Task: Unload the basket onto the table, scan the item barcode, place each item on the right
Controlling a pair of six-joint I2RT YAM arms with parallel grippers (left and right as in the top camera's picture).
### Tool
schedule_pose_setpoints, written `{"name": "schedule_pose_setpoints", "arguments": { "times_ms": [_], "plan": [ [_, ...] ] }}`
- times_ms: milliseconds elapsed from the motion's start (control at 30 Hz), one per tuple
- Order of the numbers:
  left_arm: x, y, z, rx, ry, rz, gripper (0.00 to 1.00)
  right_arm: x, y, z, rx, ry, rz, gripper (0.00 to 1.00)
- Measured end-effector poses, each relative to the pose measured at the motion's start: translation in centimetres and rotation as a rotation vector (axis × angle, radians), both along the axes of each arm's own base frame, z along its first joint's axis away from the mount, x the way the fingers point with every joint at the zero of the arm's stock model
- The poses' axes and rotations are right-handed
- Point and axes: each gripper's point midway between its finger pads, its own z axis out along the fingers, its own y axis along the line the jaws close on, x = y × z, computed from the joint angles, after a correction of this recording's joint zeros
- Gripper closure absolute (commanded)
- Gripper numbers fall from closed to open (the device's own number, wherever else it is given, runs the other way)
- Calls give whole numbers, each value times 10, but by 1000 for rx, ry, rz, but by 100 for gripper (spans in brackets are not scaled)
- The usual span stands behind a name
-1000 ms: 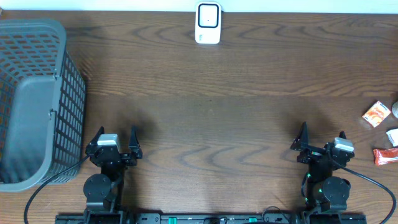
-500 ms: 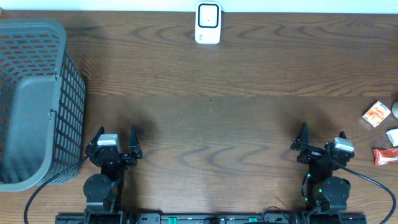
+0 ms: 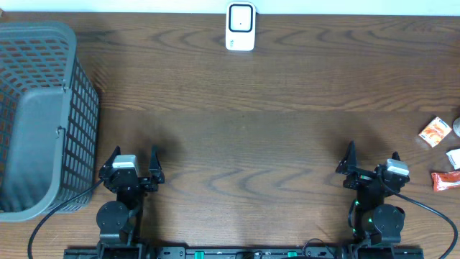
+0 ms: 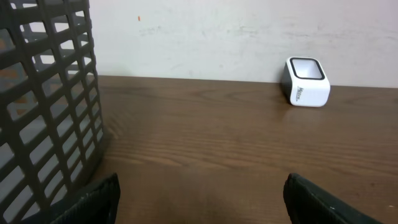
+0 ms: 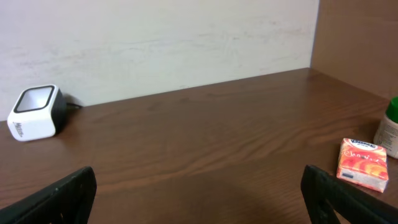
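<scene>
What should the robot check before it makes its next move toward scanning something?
1. The right gripper is open and empty: ok.
2. The left gripper is open and empty: ok.
3. An item to pick is in sight, the orange packet near the right edge of the table: ok.
4. The scanner stands at the far edge with nothing in front of it: ok.
5. Which way the orange packet's barcode faces: cannot tell.
</scene>
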Motion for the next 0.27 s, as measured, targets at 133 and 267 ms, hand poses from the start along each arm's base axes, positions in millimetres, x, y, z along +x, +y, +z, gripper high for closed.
{"name": "schedule_pose_setpoints", "arguments": {
  "times_ms": [133,267],
  "plan": [
    [0,0,0,0,0,0,16,0,0,0,0,0,0,1],
    [0,0,0,0,0,0,16,0,0,0,0,0,0,1]
  ]
}}
